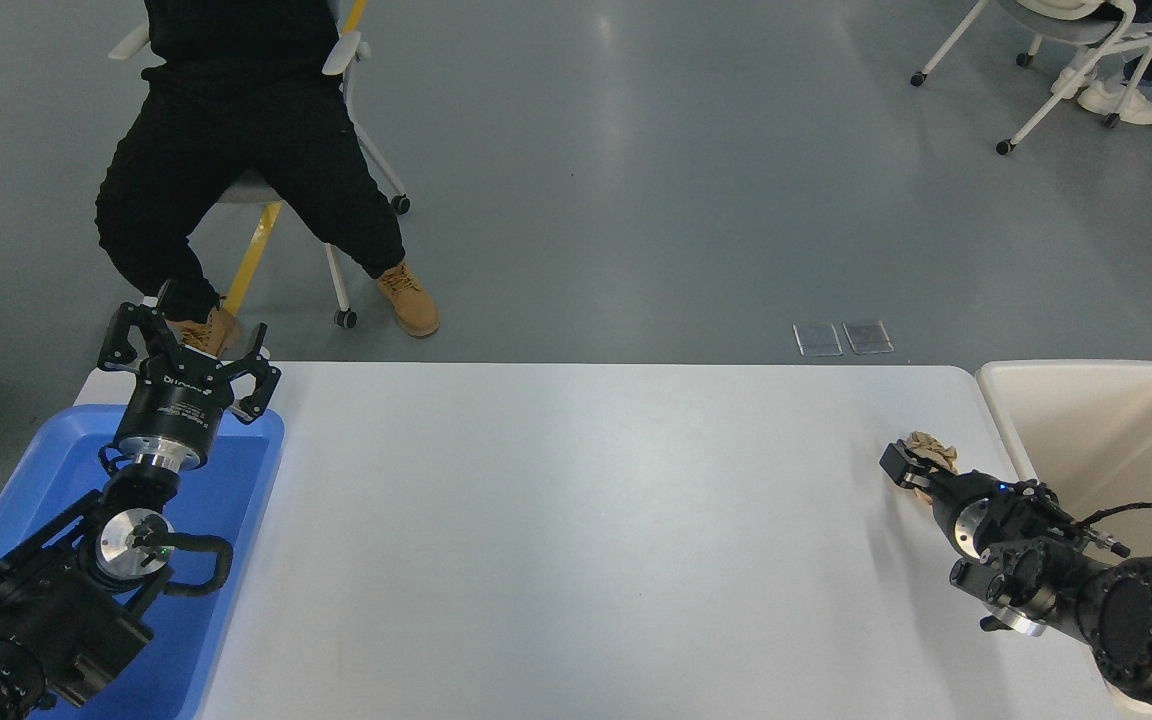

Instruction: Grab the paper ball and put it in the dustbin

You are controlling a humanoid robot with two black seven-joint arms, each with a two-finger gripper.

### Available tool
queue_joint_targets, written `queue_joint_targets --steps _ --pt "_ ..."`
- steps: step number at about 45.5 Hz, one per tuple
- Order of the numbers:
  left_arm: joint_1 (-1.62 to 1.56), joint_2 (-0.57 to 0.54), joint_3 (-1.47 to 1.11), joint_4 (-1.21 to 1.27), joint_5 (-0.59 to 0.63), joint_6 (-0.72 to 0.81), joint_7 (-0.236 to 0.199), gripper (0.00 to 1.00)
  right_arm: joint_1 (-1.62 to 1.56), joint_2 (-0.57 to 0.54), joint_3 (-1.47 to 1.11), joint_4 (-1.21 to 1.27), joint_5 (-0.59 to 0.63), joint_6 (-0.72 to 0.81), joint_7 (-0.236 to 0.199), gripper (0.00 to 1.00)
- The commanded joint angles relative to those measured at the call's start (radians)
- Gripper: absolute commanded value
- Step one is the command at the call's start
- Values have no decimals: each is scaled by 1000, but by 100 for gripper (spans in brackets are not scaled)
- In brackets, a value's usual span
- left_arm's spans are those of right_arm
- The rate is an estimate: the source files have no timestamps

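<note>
near table's right edge, tan crumpled paper ball [926, 447] touching right gripper [908, 465]; grip state unclear.

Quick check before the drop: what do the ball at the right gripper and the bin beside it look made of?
The paper ball looks like crumpled tan paper: matte, wrinkled, lumpy. The dustbin looks like moulded cream plastic: smooth, thick rounded rim, faint sheen.

This looks like a robot lab. A big white table [576, 520] stands on a shiny grey floor [636, 200]. Rolling chairs [1056, 60] sit at 1 o'clock, and a person [236, 150] sits at 11 o'clock.
</note>
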Motion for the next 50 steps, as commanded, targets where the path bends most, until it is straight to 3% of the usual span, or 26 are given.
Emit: queue_joint_targets --steps 1,4,13,21,26,34,39,50 --pt "1 0 0 0 0 0 0 99 -9 2 22 0 -4 -18 4 86" --pt "1 0 0 0 0 0 0 99 -9 2 24 2 -4 -18 4 81" --pt "1 0 0 0 0 0 0 99 -18 9 25 11 -6 -11 5 43" --pt "1 0 0 0 0 0 0 99 -24 20 33 15 -4 -9 34 36" --pt "1 0 0 0 0 0 0 99 -30 23 39 15 -6 -8 76 22" --pt "1 -2 0 0 0 0 0 99 -16 25 39 23 -6 -8 82 3" --pt "-1 0 0 0 0 -2 0 99 56 -4 35 135 -22 -8 86 1" --pt "-1 0 0 0 0 -2 0 99 353 -244 16 458 -159 3 86 1"
